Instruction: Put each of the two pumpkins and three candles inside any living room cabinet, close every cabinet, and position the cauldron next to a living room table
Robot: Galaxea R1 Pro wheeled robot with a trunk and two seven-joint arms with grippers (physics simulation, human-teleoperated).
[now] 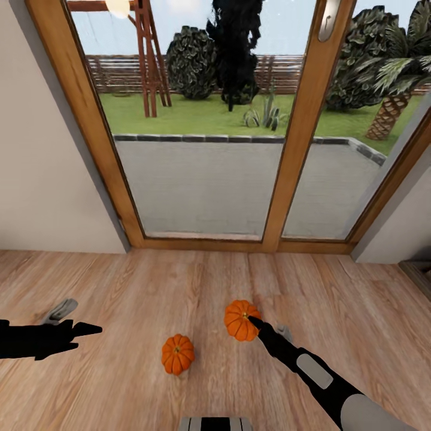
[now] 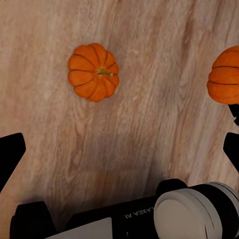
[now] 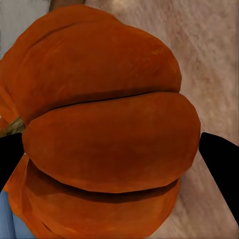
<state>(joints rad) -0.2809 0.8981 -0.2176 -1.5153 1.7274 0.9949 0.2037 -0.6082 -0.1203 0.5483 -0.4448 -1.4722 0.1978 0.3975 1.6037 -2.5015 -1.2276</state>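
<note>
Two bright-orange ribbed pumpkins are in the head view on the wooden floor area. One pumpkin [image 1: 178, 354] rests on the floor near my base and is also seen from above, pumpkin [image 2: 93, 71]. My right gripper [image 1: 252, 322] is shut on the other pumpkin [image 1: 241, 319], which still rests on the floor. Up close, that pumpkin [image 3: 109, 144] sits between the two black fingertips [image 3: 221, 172] of the right gripper [image 3: 112, 162]. My left gripper [image 1: 90, 328] hovers at the left, open and empty, with its fingers spread wide in the left wrist view [image 2: 119, 149].
A glass patio door with a wooden frame [image 1: 299, 137] stands straight ahead, with white walls [image 1: 42, 167] on both sides. Open wood floor [image 1: 149, 287] lies between me and the door. A dark object [image 1: 421, 269] sits low at the right edge.
</note>
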